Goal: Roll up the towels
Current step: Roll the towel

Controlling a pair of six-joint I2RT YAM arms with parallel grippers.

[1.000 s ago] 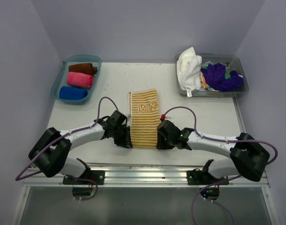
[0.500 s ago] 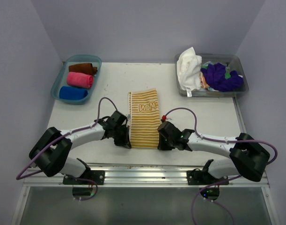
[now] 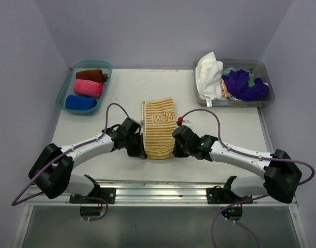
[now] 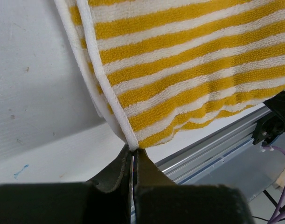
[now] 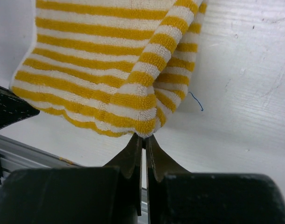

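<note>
While the striped towel [image 3: 158,132] lies on the table [image 3: 147,85] between and ahead of them, the left gripper [image 4: 133,154] is pinched shut on its near-left corner and the right gripper [image 5: 144,140] on its near-right corner, with rolled towels [image 3: 88,88] beyond the left one.

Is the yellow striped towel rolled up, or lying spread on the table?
Spread, not rolled: the striped towel lies open, only its near corners pinched in the jaws of the left gripper and right gripper.
</note>
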